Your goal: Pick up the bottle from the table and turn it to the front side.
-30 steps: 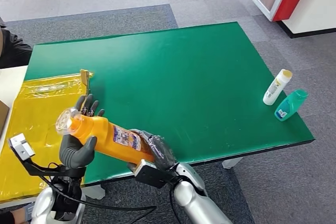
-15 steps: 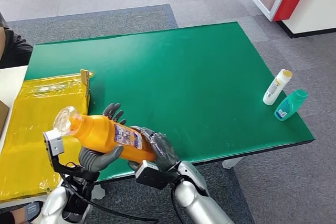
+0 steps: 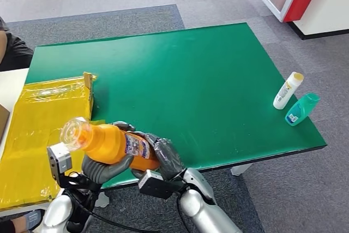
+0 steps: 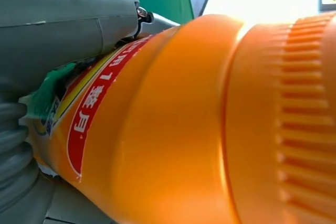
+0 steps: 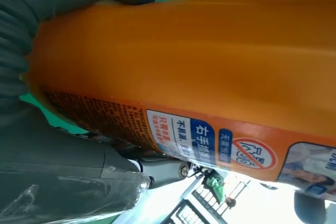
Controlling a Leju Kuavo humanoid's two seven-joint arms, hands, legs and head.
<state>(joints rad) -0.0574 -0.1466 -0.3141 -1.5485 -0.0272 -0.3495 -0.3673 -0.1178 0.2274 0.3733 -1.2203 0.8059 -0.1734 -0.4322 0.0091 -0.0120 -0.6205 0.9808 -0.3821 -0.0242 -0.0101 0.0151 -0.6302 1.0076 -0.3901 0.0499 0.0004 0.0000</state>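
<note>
An orange bottle (image 3: 111, 143) with a clear cap (image 3: 70, 131) lies nearly level above the near left edge of the green table (image 3: 185, 75). My right hand (image 3: 163, 155) grips its base end. My left hand (image 3: 103, 168) cups the middle from below, with its fingers (image 3: 123, 126) curling over the far side. The bottle's printed label (image 3: 137, 145) faces up toward me. In the left wrist view the orange bottle (image 4: 190, 124) shows a red label strip under my grey thumb (image 4: 67, 19). In the right wrist view the bottle (image 5: 198, 66) shows small print and a blue-and-white label.
A white bottle (image 3: 288, 90) and a teal bottle (image 3: 302, 108) stand near the table's right edge. A yellow plastic bag (image 3: 37, 129) covers the left end beside a cardboard piece (image 3: 88, 83). A person's dark sleeve (image 3: 12, 47) is at the far left.
My left hand has slid from the bottle's neck to under its middle. The bottle has come down a little and turned about its long axis. My right hand has kept its hold.
</note>
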